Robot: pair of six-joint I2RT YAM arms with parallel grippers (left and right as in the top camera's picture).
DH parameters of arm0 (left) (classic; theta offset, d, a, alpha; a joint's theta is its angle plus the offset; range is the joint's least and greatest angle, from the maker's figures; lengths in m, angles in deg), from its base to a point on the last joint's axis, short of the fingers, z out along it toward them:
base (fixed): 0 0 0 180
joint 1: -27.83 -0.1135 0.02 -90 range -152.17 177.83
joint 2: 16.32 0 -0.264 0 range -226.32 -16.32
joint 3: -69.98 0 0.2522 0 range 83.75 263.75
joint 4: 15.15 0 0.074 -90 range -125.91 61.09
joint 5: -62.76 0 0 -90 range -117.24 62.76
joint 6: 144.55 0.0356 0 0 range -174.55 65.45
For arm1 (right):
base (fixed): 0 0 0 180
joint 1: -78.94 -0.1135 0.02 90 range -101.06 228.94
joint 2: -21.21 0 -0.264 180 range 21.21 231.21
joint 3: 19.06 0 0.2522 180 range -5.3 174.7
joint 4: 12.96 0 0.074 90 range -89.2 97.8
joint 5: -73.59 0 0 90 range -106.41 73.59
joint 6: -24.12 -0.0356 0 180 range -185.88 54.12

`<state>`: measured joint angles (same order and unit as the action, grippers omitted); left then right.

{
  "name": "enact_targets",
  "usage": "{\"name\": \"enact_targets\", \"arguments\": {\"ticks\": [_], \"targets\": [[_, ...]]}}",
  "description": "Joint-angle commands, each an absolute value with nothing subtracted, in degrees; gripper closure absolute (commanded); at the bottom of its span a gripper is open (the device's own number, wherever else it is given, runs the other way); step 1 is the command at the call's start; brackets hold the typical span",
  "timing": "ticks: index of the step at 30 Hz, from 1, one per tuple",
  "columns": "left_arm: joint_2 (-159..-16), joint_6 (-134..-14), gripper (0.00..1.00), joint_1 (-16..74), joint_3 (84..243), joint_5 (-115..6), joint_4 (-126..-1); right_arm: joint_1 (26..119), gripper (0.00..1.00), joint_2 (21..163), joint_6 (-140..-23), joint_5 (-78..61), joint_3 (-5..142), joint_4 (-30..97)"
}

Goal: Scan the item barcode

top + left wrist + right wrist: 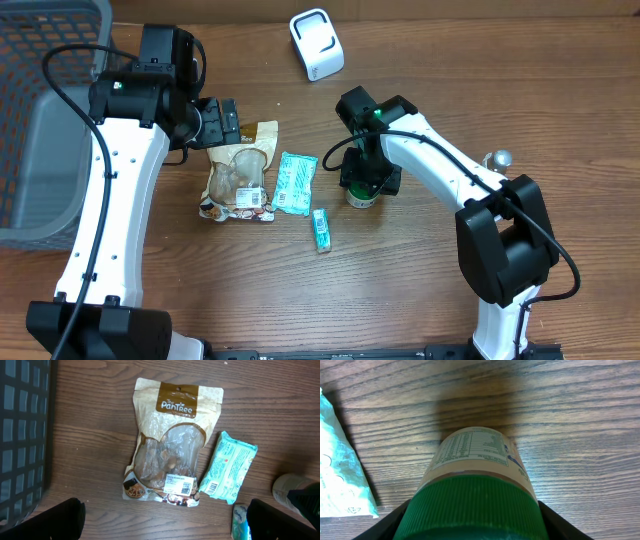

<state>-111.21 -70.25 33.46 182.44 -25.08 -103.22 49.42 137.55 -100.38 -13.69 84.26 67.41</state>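
Now, right gripper (pixel 365 182) snug around the green-capped bottle (pixel 472 455), left gripper (pixel 172 521) wide apart over the snack pouch (pixel 170 450).

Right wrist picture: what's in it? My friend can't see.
A bottle with a green ribbed cap stands on the wooden table, the right gripper closed on its cap. A teal packet lies at the left edge.

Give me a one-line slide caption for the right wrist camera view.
Right end effector clasps a green-capped bottle standing on the table, teal packet at left.
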Motion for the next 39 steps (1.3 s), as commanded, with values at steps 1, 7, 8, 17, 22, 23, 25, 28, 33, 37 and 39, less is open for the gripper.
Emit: {"name": "enact_targets", "arguments": {"ticks": [1, 7, 8, 17, 22, 23, 25, 28, 33, 37, 39], "targets": [[-111.67, -69.77, 0.00, 33.53, 182.35, -25.37, -103.19, 49.01, 0.32, 137.92, -99.92, -13.27, 83.95, 67.08], [-111.67, -69.75, 0.01, 33.53, 182.35, -25.37, -103.19, 49.01, 0.21, 137.94, -99.92, -13.30, 83.95, 66.89], [-111.67, -69.77, 0.01, 33.53, 182.35, -25.37, -103.19, 49.01, 0.21, 137.94, -99.92, -13.30, 83.95, 66.89], [-111.67, -69.77, 0.01, 33.53, 182.35, -25.37, -103.19, 49.01, 0.13, 137.94, -100.36, -13.01, 83.95, 67.10], [-111.67, -69.77, 0.00, 33.53, 182.35, -25.37, -103.19, 49.01, 0.12, 137.92, -100.34, -12.44, 83.95, 67.06], [-111.67, -69.77, 0.01, 33.53, 182.35, -25.37, -103.19, 49.01, 0.09, 137.92, -100.34, -12.46, 83.95, 67.06], [-111.67, -69.77, 0.01, 33.53, 182.35, -25.37, -103.19, 49.01, 0.05, 137.94, -100.34, -12.46, 83.95, 67.06], [-111.67, -69.77, 0.00, 33.53, 182.35, -25.37, -103.19, 49.01, 0.00, 137.94, -100.34, -12.46, 83.95, 67.06], [-111.67, -69.77, 0.00, 33.53, 182.35, -25.37, -103.19, 49.01, 0.00, 137.94, -100.32, -12.46, 83.95, 67.06], [-111.67, -69.77, 0.00, 33.53, 182.35, -25.37, -103.19, 49.01, 0.00, 137.94, -100.32, -12.44, 83.95, 65.99], [-111.67, -69.77, 0.00, 33.53, 182.35, -25.37, -103.19, 49.01, 0.00, 137.94, -100.32, -12.42, 83.95, 64.81]]}}
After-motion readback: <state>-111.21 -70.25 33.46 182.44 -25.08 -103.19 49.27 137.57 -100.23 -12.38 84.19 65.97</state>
